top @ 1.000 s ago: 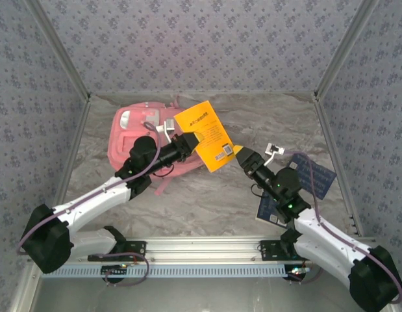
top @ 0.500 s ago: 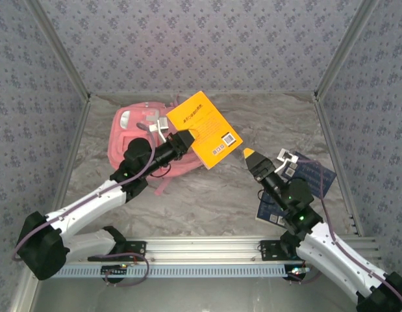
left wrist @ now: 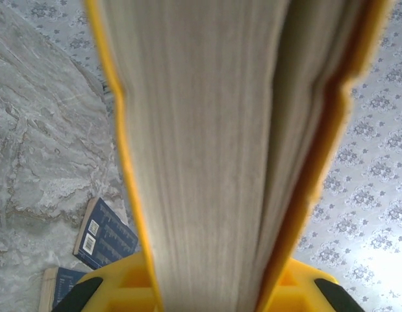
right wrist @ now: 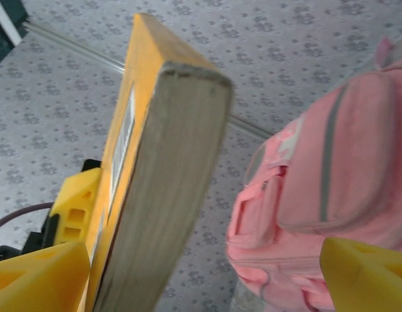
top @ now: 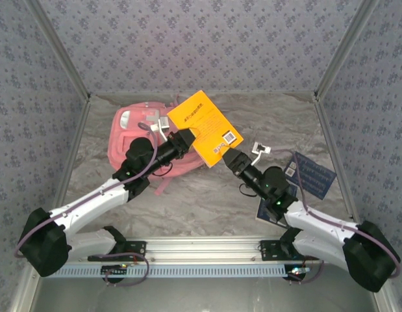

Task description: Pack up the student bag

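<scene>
Your grey marbled desk carries everything here. The student bag, a large soft pink fabric backpack with white patches, lies flat towards the desk's far-left corner. Your left arm crosses above its near right part. The right wrist view shows the bag's front pockets and a pale stripe.

Next in size is the thick yellow paperback book. It is held up off the desk, above the right edge of the bag and reaching past it towards the middle. Its barcode corner points to the right arm. Two dark blue books lie flat near the desk's right edge. The nearer one is partly under your right arm.

Your left gripper is clenched on the yellow book. In the left wrist view its page block rises from between the two yellow fingers.

Your right gripper is at the book's lower corner with its fingers spread wide. The book's page edge stands between them, closer to the finger on the left of that view. You cannot tell whether either finger touches it.
</scene>
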